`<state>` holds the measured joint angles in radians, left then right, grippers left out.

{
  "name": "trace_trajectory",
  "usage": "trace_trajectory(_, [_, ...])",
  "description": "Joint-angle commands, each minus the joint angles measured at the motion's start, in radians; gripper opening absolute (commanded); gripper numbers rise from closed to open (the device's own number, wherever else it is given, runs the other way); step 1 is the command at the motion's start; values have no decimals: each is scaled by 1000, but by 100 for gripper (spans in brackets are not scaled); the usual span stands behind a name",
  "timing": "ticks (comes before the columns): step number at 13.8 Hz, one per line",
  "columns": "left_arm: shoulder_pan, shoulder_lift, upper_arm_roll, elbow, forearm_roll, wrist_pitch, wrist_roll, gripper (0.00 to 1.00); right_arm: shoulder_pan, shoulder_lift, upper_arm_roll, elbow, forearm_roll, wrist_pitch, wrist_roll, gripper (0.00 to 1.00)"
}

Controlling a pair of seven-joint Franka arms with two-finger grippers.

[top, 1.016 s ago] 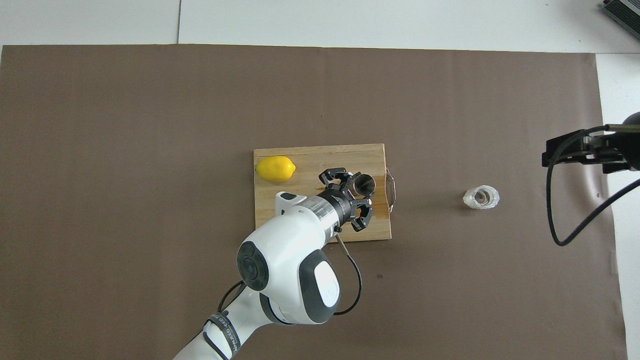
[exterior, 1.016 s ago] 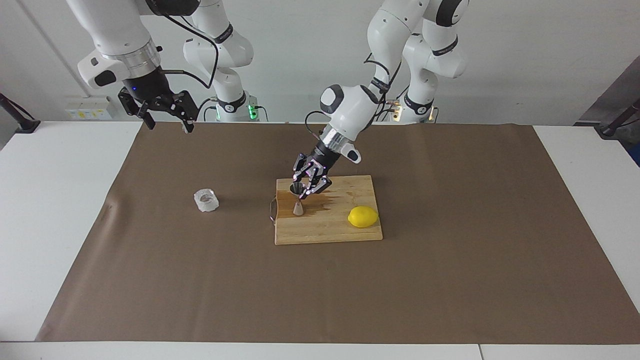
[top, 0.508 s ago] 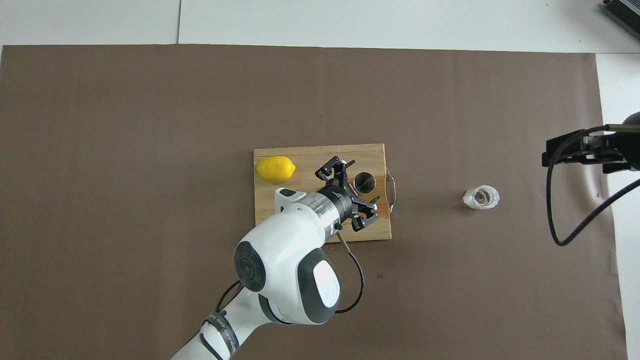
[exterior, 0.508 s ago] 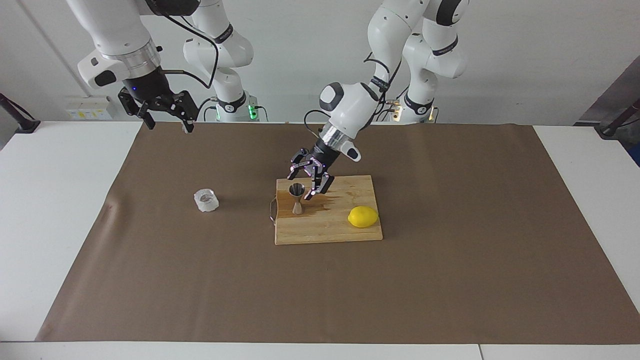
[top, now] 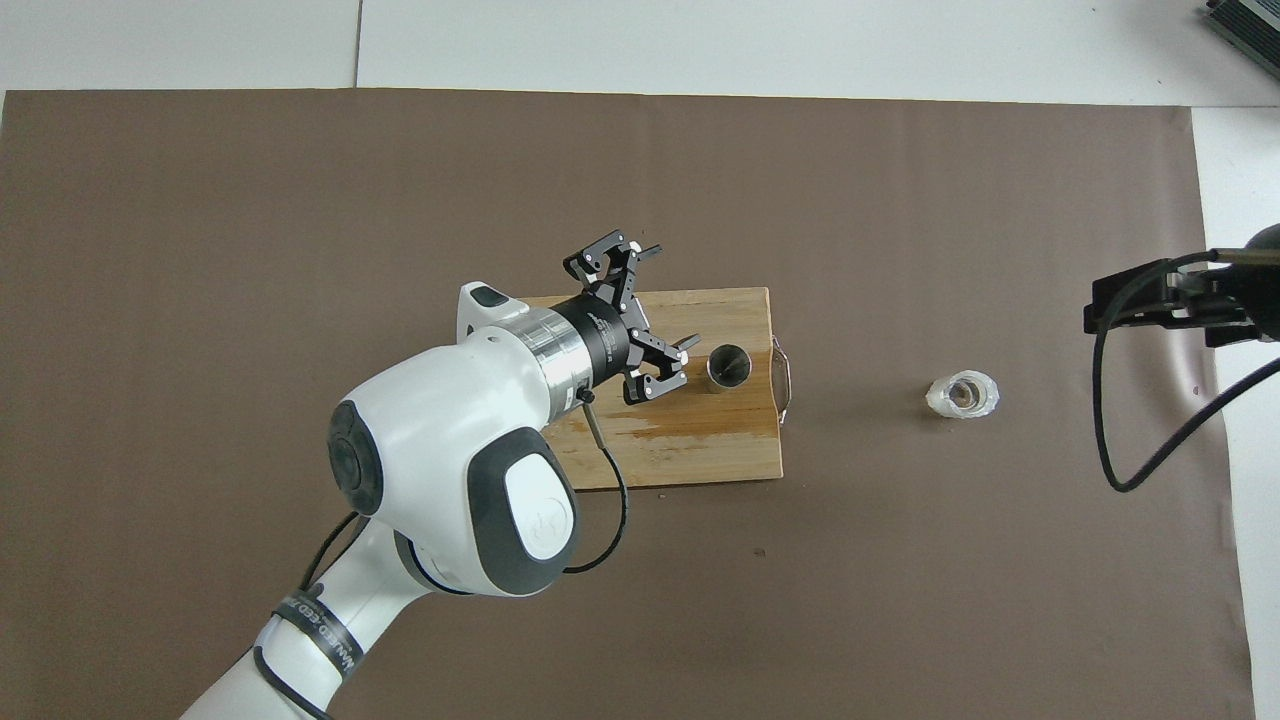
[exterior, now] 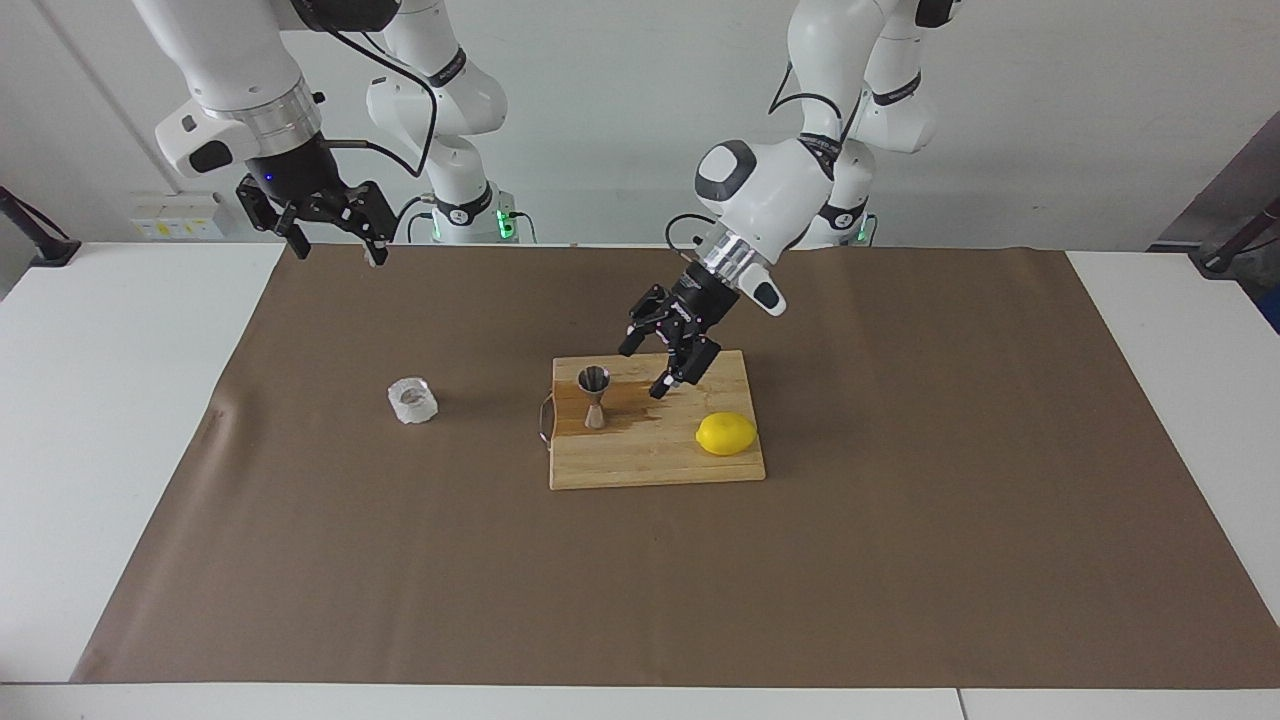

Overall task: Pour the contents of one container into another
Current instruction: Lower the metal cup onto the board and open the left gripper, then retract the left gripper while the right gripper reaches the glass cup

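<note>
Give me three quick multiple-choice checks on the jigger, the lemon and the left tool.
1. Where does the jigger stand?
A. on the board
B. on the brown mat
C. in the glass

2. How many lemons are there?
A. none
B. one
C. three

3. What is the left tool doing?
A. gripping the jigger
B. gripping the lemon
C. open, holding nothing

Answers:
1 A: it stands upright on the board.
2 B: a single yellow lemon lies on the board.
3 C: its fingers are spread over the board, clear of the jigger.

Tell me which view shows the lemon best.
The facing view: the lemon lies in full sight on the cutting board, beside the jigger. In the overhead view the left arm covers it entirely.
</note>
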<state>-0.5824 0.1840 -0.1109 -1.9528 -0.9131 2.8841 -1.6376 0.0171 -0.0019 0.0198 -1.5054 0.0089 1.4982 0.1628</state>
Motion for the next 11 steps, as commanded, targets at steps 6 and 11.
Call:
trace_trajectory(6, [199,17,-7,91,526,-206,261,100,-6,-49,6,-78,5,23,-52,100])
trace_trajectory(11, [289,9,-6,92,614,-327,826,100,-22,-96,5,-183,5,80,-406,100])
